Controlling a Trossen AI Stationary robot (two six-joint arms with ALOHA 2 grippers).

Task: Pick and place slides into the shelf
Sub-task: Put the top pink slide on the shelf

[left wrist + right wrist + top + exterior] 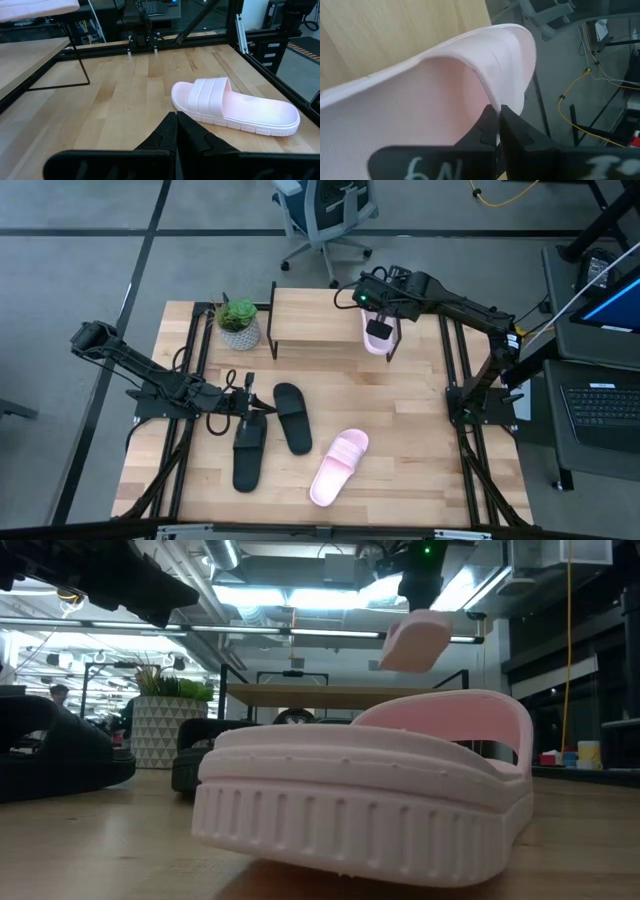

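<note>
Our right gripper [379, 330] clamps a pink slide [413, 640] above the shelf [318, 318]; our left gripper [243, 418], fingers together, hovers near a black slide [248, 453].

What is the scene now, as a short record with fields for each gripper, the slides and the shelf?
right gripper: shut on a pink slide, held in the air above the right end of the shelf
left gripper: shut, empty, in the air near the black slides
black slides: two on the table and
other pink slide: on the table
shelf top: no slide resting on it
</note>
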